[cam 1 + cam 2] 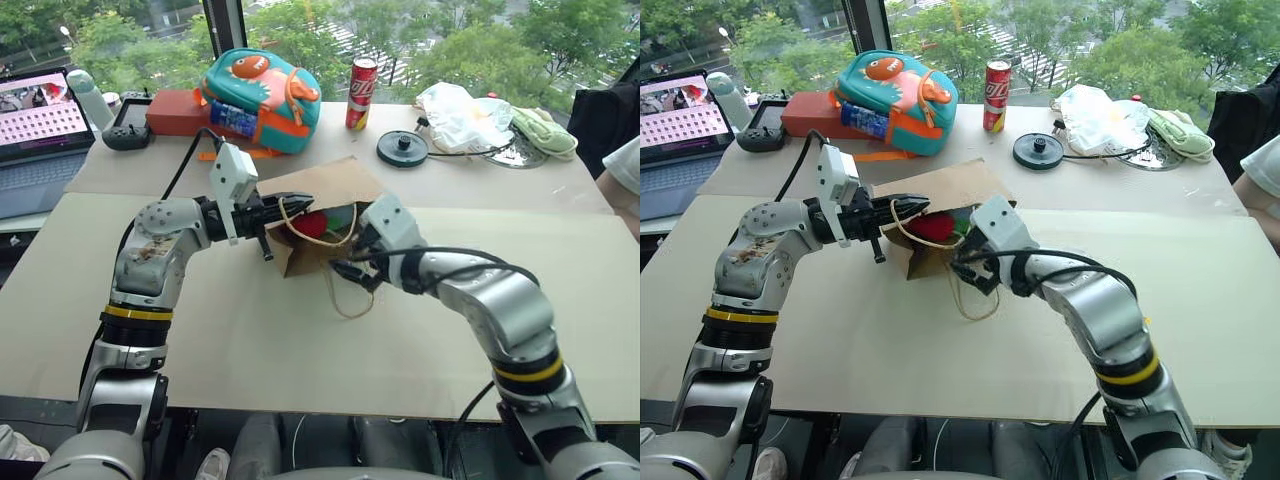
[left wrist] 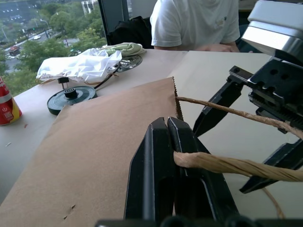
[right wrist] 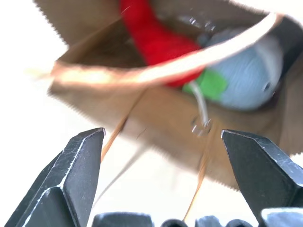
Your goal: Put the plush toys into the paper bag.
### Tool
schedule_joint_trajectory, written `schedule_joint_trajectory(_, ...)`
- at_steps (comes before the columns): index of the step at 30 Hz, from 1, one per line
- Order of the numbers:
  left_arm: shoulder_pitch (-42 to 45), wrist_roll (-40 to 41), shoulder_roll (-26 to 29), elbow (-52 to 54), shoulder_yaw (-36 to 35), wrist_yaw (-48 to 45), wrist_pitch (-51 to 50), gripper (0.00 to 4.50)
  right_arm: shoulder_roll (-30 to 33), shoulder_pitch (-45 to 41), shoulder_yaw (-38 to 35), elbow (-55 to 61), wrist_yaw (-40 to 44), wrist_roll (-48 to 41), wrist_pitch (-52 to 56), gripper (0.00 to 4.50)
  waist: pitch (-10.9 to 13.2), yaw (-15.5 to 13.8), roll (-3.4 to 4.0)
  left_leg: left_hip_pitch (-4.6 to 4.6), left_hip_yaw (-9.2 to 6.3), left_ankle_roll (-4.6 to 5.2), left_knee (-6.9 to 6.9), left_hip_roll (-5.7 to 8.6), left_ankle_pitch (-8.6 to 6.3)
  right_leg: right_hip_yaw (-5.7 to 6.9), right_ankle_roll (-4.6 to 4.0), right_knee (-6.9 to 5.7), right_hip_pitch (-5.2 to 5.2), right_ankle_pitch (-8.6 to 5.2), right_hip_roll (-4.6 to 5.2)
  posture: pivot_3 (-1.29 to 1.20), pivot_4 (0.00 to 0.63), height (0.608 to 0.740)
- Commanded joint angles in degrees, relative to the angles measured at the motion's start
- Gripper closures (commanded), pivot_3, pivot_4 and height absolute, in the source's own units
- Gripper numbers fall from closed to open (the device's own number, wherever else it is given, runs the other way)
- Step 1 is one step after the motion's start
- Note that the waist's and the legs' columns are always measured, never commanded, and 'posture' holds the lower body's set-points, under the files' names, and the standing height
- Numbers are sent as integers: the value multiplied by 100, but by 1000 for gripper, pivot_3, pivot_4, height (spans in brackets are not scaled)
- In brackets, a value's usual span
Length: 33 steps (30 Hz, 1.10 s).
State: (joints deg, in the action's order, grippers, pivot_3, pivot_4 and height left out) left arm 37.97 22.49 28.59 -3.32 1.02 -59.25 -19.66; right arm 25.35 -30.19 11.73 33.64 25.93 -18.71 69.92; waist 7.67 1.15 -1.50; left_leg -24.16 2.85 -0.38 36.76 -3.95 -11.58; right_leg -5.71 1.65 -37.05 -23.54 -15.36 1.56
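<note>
Taking the paper bag (image 1: 320,215) as the landmark: at its left edge the left gripper (image 1: 285,205) is pressed together, pinching 1 twine handle (image 2: 222,163) and so holding the bag's mouth up and open toward the robot. Inside that mouth lie both plush toys, the red chili plush (image 3: 154,40) to the left and the grey-blue ball (image 3: 246,78) to its right, the chili's green leaves touching the ball; both sit past the bag's serrated rim, though close to the opening. Just right of and in front of the mouth, the right gripper (image 1: 970,268) hangs with its 2 fingers spread wide and nothing between them, apart from the bag's lip and pointing down into the opening, so the toys lie straight ahead of it within the bag. The second twine handle (image 1: 350,300) droops loose on the table below it. By my reading, the loading step is at its end: the 2 toys look delivered. The next move probably calls for drawing the right gripper clear without snagging the loose handle, then letting the left gripper free its handle gently so the bag settles and neither toy rolls back out.
</note>
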Motion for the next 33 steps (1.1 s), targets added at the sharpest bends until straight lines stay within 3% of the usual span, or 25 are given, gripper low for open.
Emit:
schedule_joint_trajectory(1,106,35,14,53,-65,-7,127,4500,-148,159,-73,431,-96,-191,213,130,0,11,0,1,0,0,0,0,0,0,0,0,0,0,-1,0,150,728)
schedule_joint_trajectory(11,150,30,20,-3,-72,-21,158,4500,-777,692,520,-89,-858,198,113,130,0,-12,0,0,-2,0,1,1,0,0,0,1,1,0,0,0,150,728)
schedule_joint_trajectory(18,165,26,24,-24,-61,-34,176,4500,-826,810,772,-436,-988,411,-161,130,0,-13,0,0,-2,0,1,1,0,0,0,2,1,0,0,0,150,728)
schedule_joint_trajectory(21,162,25,23,-22,-62,-33,179,4500,-851,877,795,-471,-958,420,-249,728,0,-10,0,-1,-2,0,1,1,0,0,0,2,0,0,0,0,150,728)
schedule_joint_trajectory(32,158,21,14,-19,-52,-28,179,4500,-904,892,778,-518,-935,412,-332,4485,0,-13,0,-1,-2,0,1,1,0,0,0,2,1,0,0,0,150,728)
schedule_joint_trajectory(33,160,21,13,-21,-52,-28,180,4500,-908,889,768,-520,-938,414,-339,4485,0,-13,0,-1,-2,0,1,1,0,0,0,2,1,0,0,0,150,728)
